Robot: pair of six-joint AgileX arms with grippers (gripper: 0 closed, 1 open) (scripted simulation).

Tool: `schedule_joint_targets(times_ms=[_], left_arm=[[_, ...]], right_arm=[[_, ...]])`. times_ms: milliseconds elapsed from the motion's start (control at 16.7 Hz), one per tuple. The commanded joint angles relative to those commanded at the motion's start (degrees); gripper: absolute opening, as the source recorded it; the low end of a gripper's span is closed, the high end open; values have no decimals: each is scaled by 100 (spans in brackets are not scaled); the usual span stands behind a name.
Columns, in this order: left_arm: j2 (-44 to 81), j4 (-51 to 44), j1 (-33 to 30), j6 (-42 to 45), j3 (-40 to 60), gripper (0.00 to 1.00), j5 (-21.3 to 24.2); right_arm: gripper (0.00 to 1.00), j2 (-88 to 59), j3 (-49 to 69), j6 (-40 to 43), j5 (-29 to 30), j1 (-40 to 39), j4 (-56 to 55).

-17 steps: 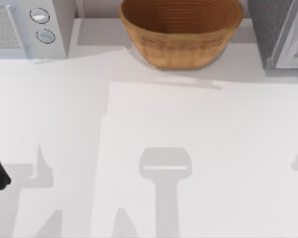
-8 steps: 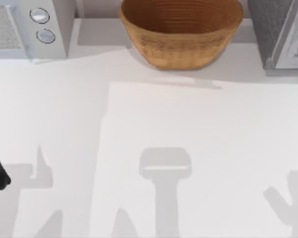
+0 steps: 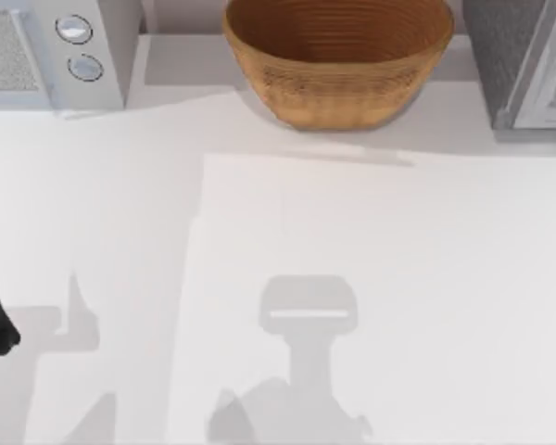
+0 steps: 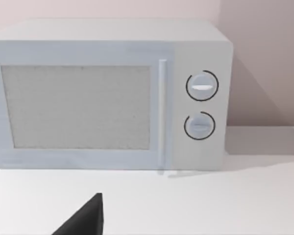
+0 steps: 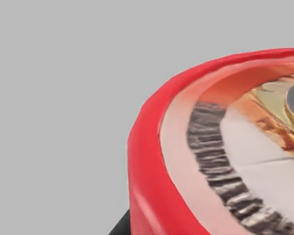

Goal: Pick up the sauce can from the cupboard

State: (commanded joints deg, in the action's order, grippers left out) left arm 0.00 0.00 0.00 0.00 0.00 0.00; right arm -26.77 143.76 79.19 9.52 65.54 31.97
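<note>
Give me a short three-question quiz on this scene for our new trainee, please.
1. True or false: the woven basket stands between the microwave and the grey cabinet in the top view.
2. How many round dials does the microwave show in the left wrist view?
3. What colour is the sauce can lid rim close before the right wrist camera: A blue, B red, C green?

Key: 1 true; 2 two; 3 B.

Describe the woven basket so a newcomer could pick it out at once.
Look along the table's far edge in the top view: between the white microwave at the left corner and a grey speckled appliance at the right sits the woven basket. It is the one round, open, tan wicker bowl, ribbed with horizontal weave, while its neighbours are boxy and pale.
</note>
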Motion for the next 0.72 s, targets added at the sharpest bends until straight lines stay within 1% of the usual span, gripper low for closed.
schedule_joint_targets(times_ms=[480,720], left_arm=[[0,0,0,0,0,100,0],[0,0,0,0,0,100,0]], right_arm=[[0,-1397,6776,3829,325,3192,1800],[0,-2044,9951,5605,448,4675,2662]])
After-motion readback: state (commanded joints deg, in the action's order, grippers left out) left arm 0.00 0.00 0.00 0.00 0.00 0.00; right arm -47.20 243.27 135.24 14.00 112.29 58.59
